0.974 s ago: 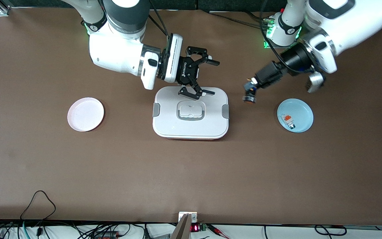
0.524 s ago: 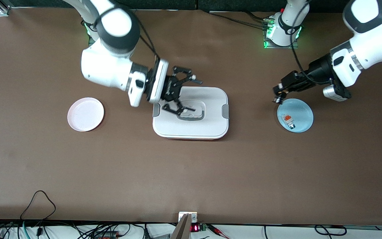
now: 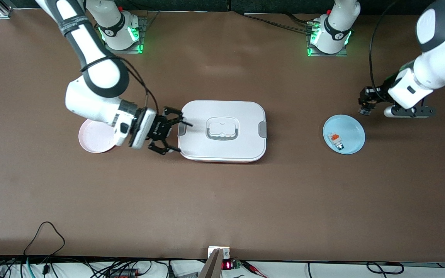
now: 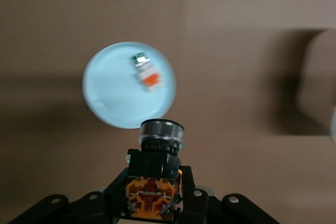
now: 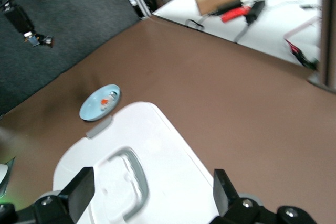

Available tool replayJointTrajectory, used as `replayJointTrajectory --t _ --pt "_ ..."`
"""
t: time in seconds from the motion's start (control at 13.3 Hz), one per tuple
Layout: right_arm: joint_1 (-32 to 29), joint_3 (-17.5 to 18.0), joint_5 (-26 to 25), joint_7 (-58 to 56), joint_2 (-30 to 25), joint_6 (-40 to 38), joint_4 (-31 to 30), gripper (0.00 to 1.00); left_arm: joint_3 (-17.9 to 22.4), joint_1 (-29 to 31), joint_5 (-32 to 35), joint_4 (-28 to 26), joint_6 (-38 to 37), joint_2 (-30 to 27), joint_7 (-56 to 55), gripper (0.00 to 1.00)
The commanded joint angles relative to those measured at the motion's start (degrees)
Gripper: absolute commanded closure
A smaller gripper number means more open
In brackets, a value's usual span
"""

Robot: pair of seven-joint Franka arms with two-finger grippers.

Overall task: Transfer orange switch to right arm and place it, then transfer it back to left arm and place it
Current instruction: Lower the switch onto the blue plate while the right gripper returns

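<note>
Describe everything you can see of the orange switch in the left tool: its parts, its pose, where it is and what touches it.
The orange switch is small, with a black body, a round black end ringed by a clear collar, and an orange block showing metal contacts. The left tool is shut on it, fingers clamping its sides, round end pointing away from the wrist. It hangs in the air over bare table beside the blue plate, toward the left arm's end. Nothing else touches it.

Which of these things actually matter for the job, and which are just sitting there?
Part of the job:
- orange switch, held by the shut left gripper
- open right gripper
- box
- blue plate

Just lying about:
- orange-and-white component on the blue plate
- pink plate
</note>
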Motion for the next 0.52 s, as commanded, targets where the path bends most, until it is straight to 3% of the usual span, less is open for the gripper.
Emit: replayJointTrajectory --t 0.0,0.22,0.45 --pt "-1.9 -0.2 -10.7 13.7 -4.0 -0.6 -1.9 0.0 1.4 -0.2 5.4 -1.1 3.2 5.2 0.7 1.0" --pt "-2.0 -0.3 -26.3 32.9 -6.3 -0.7 -1.1 0.0 3.6 -0.2 6.5 -3.7 9.0 9.0 2.4 1.0" --pt "-2.6 -1.1 -33.0 43.4 -7.4 -7.4 1.3 0.0 6.1 -0.2 6.5 -8.6 18.5 12.6 5.5 1.0"
